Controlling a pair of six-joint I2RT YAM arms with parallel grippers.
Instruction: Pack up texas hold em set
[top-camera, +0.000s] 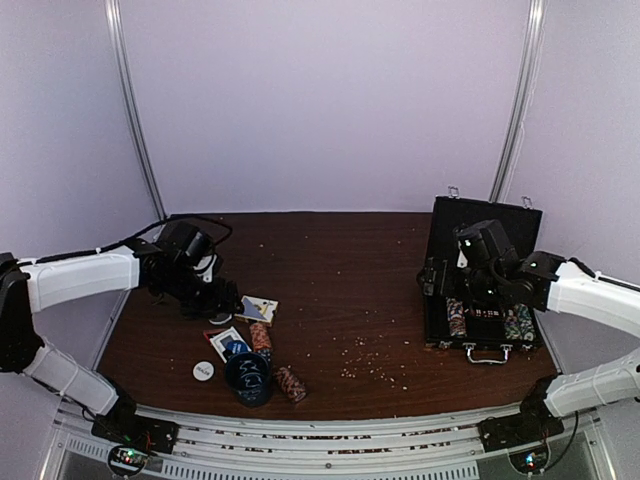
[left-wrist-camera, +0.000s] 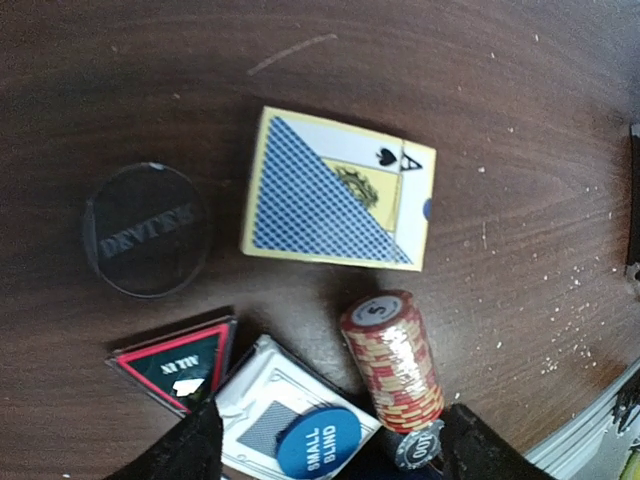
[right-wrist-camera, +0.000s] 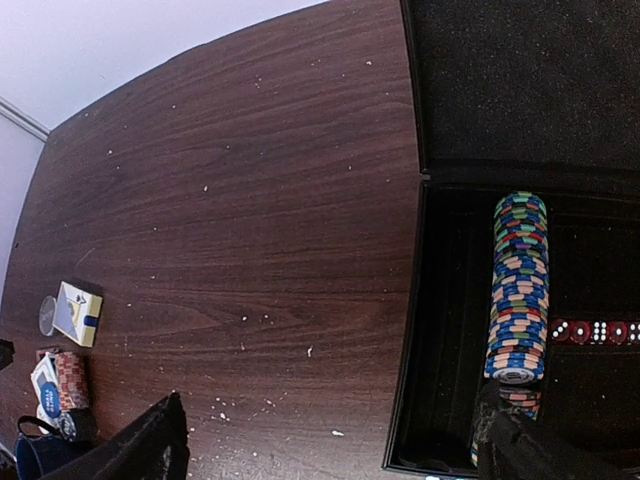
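Observation:
The black case lies open at the right, lid upright; inside are a multicoloured chip roll and red dice. My right gripper is open and empty, straddling the case's left wall. At the left lie a blue-backed card deck, a red chip roll, a wrapped deck with a blue small-blind button on it, a triangular all-in marker and a clear dealer button. My left gripper hovers open and empty above them.
A dark round cup stands near the front edge, with another red chip roll to its right and a white button to its left. White crumbs are scattered over the brown table's middle.

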